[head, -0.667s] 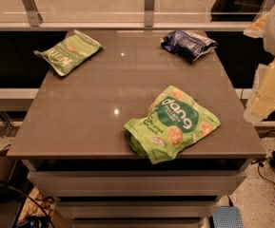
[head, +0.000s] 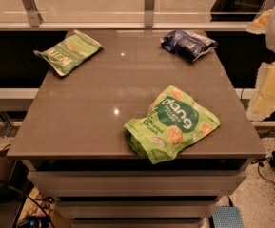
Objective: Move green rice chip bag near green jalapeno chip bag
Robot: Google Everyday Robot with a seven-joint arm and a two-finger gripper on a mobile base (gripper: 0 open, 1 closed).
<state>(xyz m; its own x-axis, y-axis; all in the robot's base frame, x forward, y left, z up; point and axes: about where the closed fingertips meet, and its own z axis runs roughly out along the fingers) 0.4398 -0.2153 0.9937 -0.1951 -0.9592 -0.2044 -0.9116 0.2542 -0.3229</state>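
Bulging lime-green, green rice chip bag (head: 175, 123) lies untouched; tool (head: 270, 88), seemingly at right edge, state untellable.

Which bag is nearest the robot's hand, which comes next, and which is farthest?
The hand is past the table on its right side.
1. Tie: dark blue bag, back right, and green rice chip bag, front right; too close to call.
2. Farthest: green jalapeno chip bag, back left.

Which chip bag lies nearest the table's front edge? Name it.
The bright lime-green puffy "dang" bag, its corner at the front edge; the pale-green flat bag and dark blue bag lie far back. The gripper is at the right edge of the view.
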